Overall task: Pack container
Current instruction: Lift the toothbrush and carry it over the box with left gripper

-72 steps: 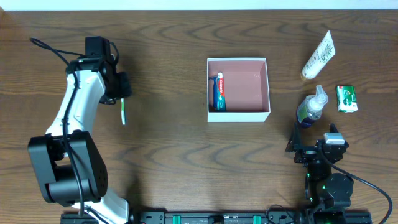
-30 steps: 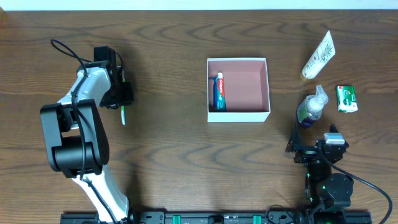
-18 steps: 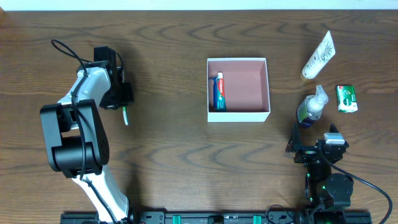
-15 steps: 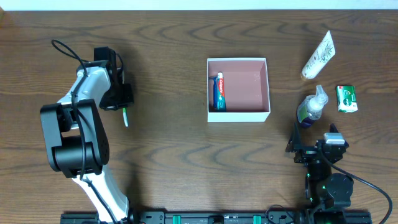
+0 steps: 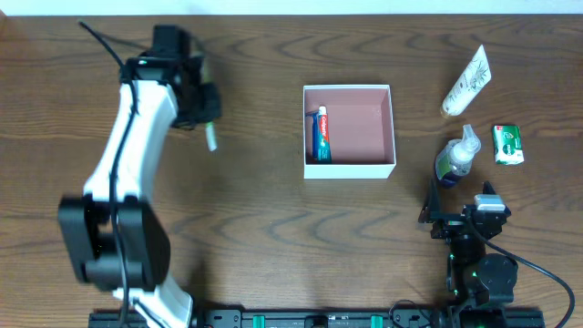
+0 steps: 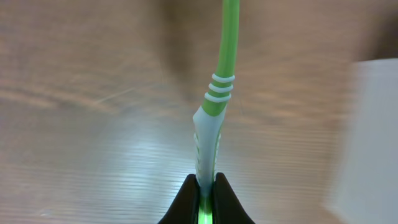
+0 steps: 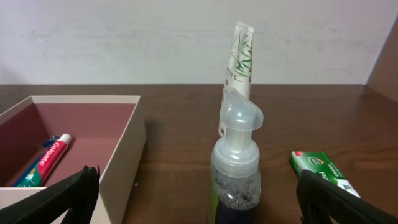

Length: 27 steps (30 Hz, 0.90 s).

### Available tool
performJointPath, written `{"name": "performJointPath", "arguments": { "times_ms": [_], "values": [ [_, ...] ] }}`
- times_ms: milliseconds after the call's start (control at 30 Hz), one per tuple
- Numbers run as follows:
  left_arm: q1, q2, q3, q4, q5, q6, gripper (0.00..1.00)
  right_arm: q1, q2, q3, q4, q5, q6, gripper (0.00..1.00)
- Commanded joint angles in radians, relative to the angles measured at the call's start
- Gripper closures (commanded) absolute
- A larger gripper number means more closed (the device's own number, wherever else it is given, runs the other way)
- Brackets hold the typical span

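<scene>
Robot lab bench: wood-grain table, bare white wall, cabled robot arm.

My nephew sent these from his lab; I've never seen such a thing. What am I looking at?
These are two robot arms at a wooden table, each ending in a two-finger gripper. One picture looks down from above; the other two come from cameras on the wrists. The left gripper is shut on a green and white toothbrush. The right gripper is open, holding nothing, facing a pump bottle. In the middle sits the container, a white box with a toothpaste tube inside. A white tube and a green packet lie near the right arm.
</scene>
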Motion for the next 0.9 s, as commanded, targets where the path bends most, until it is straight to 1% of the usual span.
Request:
{"name": "performJointPath", "arguments": {
  "times_ms": [0, 100, 167, 233, 333, 500, 867],
  "values": [
    [-0.126, -0.105, 0.026, 0.003, 0.042, -0.126, 0.94, 0.003, -0.005, -0.003, -0.003, -0.003, -0.015, 0.01],
    [-0.246, -0.139, 0.026, 0.041, 0.017, -0.202, 0.94, 0.003, -0.005, -0.003, -0.003, -0.003, -0.015, 0.01],
    [-0.314, -0.138, 0.026, 0.067, -0.027, -0.266, 0.94, 0.003, -0.005, -0.003, -0.003, -0.003, -0.015, 0.01],
    [-0.369, -0.123, 0.026, 0.093, -0.071, -0.319, 0.94, 0.003, -0.005, -0.003, -0.003, -0.003, -0.015, 0.01],
    [-0.424, -0.087, 0.026, 0.128, -0.082, -0.352, 0.94, 0.003, -0.005, -0.003, -0.003, -0.003, -0.015, 0.01],
    [-0.462, -0.012, 0.026, 0.151, -0.082, -0.395, 0.94, 0.003, -0.005, -0.003, -0.003, -0.003, -0.015, 0.01],
    [-0.492, 0.1, 0.026, 0.196, -0.081, -0.397, 0.94, 0.003, -0.005, -0.003, -0.003, -0.003, -0.015, 0.01]
  ]
}}
